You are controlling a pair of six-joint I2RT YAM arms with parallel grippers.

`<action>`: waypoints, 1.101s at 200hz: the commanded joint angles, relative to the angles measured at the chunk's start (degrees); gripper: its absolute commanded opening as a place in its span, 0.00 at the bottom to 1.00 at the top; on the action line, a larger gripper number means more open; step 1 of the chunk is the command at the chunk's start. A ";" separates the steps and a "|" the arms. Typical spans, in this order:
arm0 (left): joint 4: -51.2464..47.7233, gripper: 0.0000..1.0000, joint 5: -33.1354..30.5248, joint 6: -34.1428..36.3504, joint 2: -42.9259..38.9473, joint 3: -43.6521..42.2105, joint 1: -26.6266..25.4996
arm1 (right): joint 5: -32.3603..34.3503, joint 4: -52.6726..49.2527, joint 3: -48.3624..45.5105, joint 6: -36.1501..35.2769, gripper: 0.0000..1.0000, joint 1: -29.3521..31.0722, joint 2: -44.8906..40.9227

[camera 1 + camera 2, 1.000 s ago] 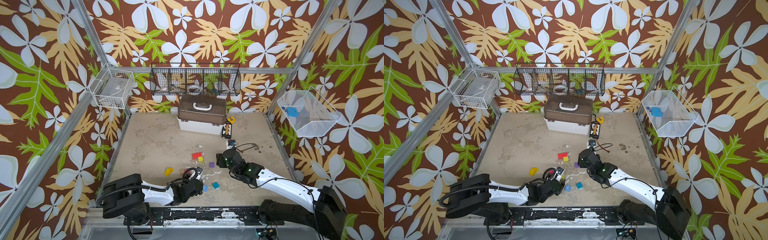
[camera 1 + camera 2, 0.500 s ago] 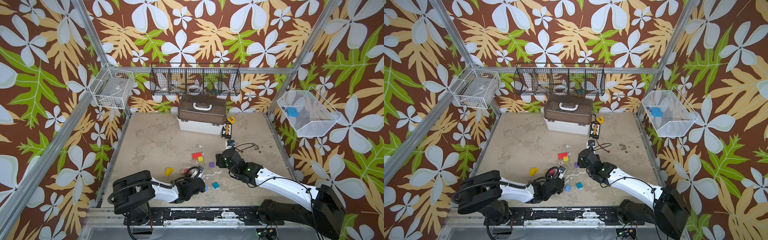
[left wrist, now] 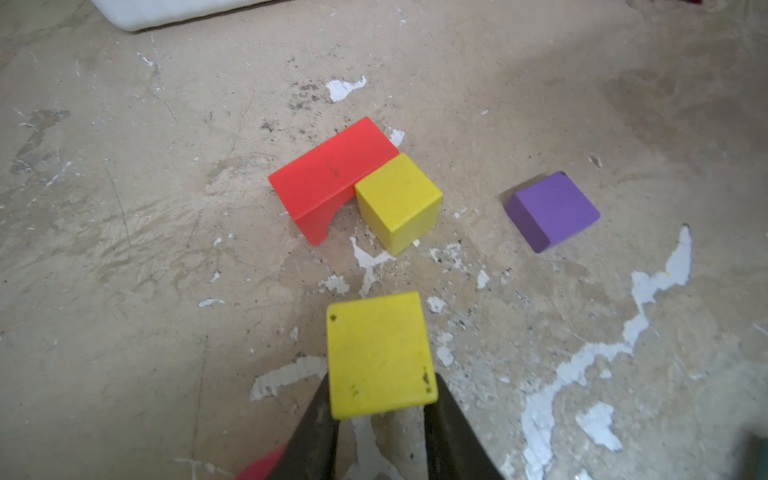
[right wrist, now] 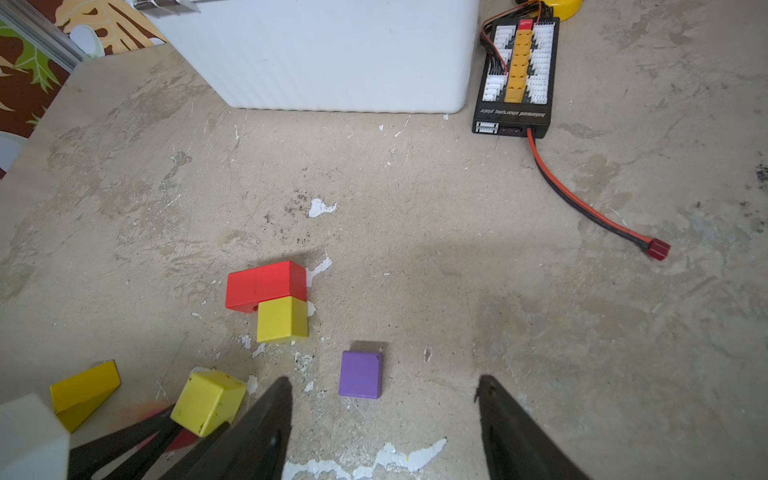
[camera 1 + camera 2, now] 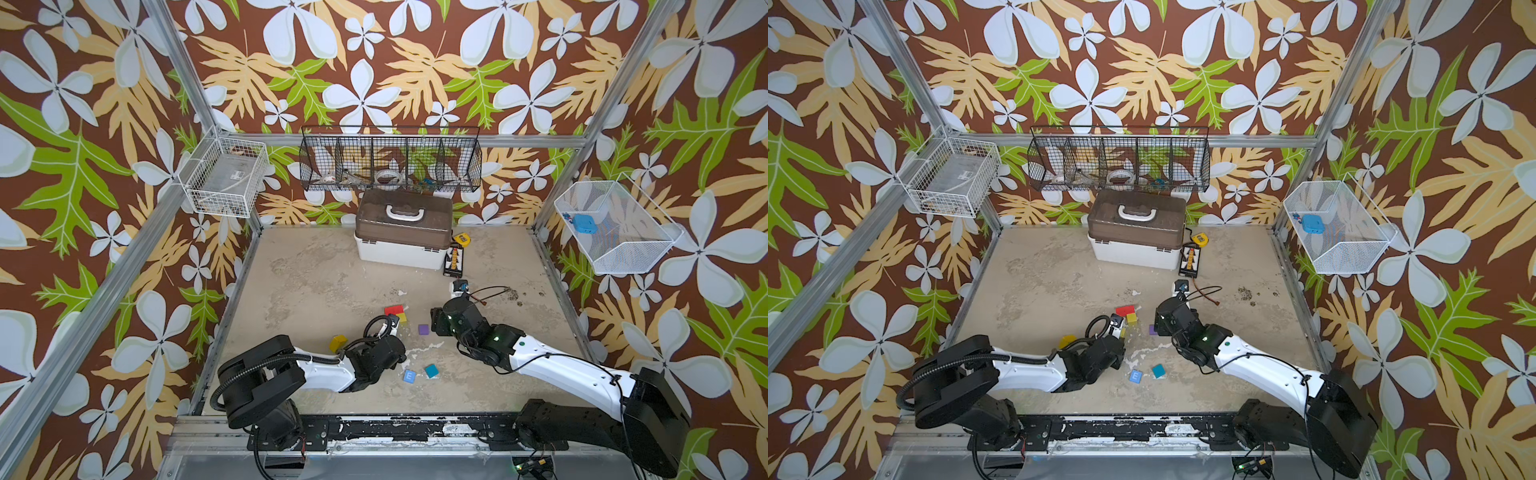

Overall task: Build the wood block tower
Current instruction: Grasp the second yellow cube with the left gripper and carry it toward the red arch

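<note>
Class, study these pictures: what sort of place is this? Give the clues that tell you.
Probably a robot test cell. Two robot arms sit at the edge of a scuffed table, a metal frame with patterned walls boxes it in, and toy blocks lie scattered.

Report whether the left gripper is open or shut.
Shut on the yellow cube: fingers of the left gripper press its opposite sides.

A blurred red shape (image 3: 262, 467) is cut off by the wrist view's edge.
</note>
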 commanded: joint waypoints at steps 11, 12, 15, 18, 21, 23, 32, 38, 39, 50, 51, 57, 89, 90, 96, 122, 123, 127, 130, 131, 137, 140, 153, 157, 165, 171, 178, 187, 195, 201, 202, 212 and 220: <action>-1.33 0.29 -1.03 -2.25 1.38 1.42 2.25 | 0.19 -0.55 0.38 -0.26 0.71 -0.10 -0.08; -1.38 0.29 -1.05 -2.36 1.42 1.49 2.29 | 0.19 -0.56 0.38 -0.28 0.71 -0.10 -0.08; -1.49 0.28 -1.07 -2.47 1.65 1.66 2.45 | 0.16 -0.51 0.38 -0.26 0.71 -0.09 -0.08; -1.55 0.28 -1.08 -2.69 1.89 1.85 2.61 | 0.11 -0.48 0.38 -0.22 0.71 -0.07 -0.08; -1.66 0.28 -1.08 -2.87 2.06 2.02 2.70 | 0.02 -0.50 0.38 -0.23 0.71 -0.02 -0.08; -1.73 0.28 -1.08 -3.01 2.18 2.14 2.78 | -0.01 -0.48 0.38 -0.26 0.71 -0.08 -0.08; -2.04 0.28 -1.24 -3.41 2.74 2.74 2.90 | -0.05 -0.48 0.38 -0.27 0.71 -0.03 -0.08; -2.04 0.28 -1.25 -3.52 3.17 3.08 2.95 | -0.08 -0.48 0.38 -0.23 0.71 -0.01 -0.01; -2.09 0.28 -1.21 -3.52 3.23 3.11 2.95 | -0.12 -0.48 0.38 -0.22 0.71 -0.06 0.00; -2.28 0.28 -1.16 -3.87 4.16 3.92 2.94 | -0.21 -0.48 0.38 -0.26 0.71 -0.19 -0.02; -2.29 0.28 -1.16 -3.87 4.21 3.97 2.94 | -0.23 -0.48 0.43 -0.24 0.71 -0.19 -0.01; -2.46 0.27 -1.19 -4.00 4.76 4.40 2.95 | -0.25 -0.48 0.39 -0.22 0.71 -0.19 0.00; -3.40 0.27 -1.16 -4.57 7.75 6.68 3.04 | -0.80 -0.46 0.32 -0.25 0.71 -0.48 0.06; -3.43 0.27 -1.16 -4.62 7.81 6.76 3.04 | -0.79 -0.47 0.31 -0.28 0.71 -0.47 0.03; -3.66 0.27 -1.16 -4.80 8.24 7.12 3.12 | -0.82 -0.41 0.33 -0.22 0.71 -0.54 0.05; -3.62 0.27 -0.66 -5.11 9.27 7.89 3.44 | -1.07 -0.39 0.24 -0.29 0.71 -0.57 0.05; -3.62 0.27 -0.61 -5.15 9.27 7.89 3.42 | -1.05 -0.39 0.27 -0.30 0.71 -0.60 0.03; -3.61 0.27 -0.43 -5.20 9.27 7.89 3.54 | -1.04 -0.39 0.29 -0.22 0.71 -0.60 0.09; -3.47 0.28 -0.31 -5.20 9.27 7.89 3.54 | -1.04 -0.39 0.26 -0.22 0.71 -0.63 0.05; -3.46 0.28 -0.26 -5.24 9.27 7.89 3.55 | -1.04 -0.39 0.28 -0.22 0.71 -0.63 0.07; -3.46 0.29 0.04 -5.23 9.14 7.89 3.58 | -1.05 -0.35 0.22 -0.22 0.71 -0.60 0.05; -3.45 0.30 0.21 -5.28 9.10 7.89 3.60 | -1.04 -0.39 0.22 -0.24 0.71 -0.57 0.09; -3.36 0.36 0.63 -5.12 8.60 7.80 3.61 | -1.08 -0.30 0.22 -0.24 0.71 -0.56 0.09; -3.36 0.38 0.74 -5.02 8.38 7.72 3.68 | -1.13 -0.30 0.25 -0.22 0.71 -0.54 0.07; -3.32 0.43 0.99 -4.90 7.95 7.63 3.70 | -1.14 -0.30 0.27 -0.22 0.71 -0.63 0.07; -3.27 0.47 1.22 -4.87 7.56 7.46 3.73 | -1.14 -0.30 0.21 -0.23 0.71 -0.66 0.08; -3.11 0.51 1.49 -4.72 6.99 7.29 3.71 | -1.13 -0.28 0.28 -0.27 0.71 -0.66 0.09; -2.76 0.55 2.10 -4.43 6.29 6.90 3.71 | -1.13 -0.29 0.29 -0.24 0.71 -0.68 0.09; -2.42 0.59 2.63 -4.15 5.63 6.54 3.71 | -1.13 -0.30 0.20 -0.24 0.71 -0.69 0.08; -2.15 0.61 3.07 -3.86 5.01 6.19 3.70 | -1.13 -0.29 0.23 -0.23 0.71 -0.70 0.09; -2.09 0.61 3.15 -3.87 4.86 6.12 3.72 | -1.13 -0.30 0.22 -0.22 0.71 -0.71 0.09; -1.73 0.62 3.81 -3.49 3.75 5.47 3.68 | -1.13 -0.26 0.25 -0.23 0.71 -0.70 0.03; -1.65 0.63 4.14 -3.19 2.79 4.85 3.68 | -1.13 -0.30 0.23 -0.24 0.71 -0.66 0.09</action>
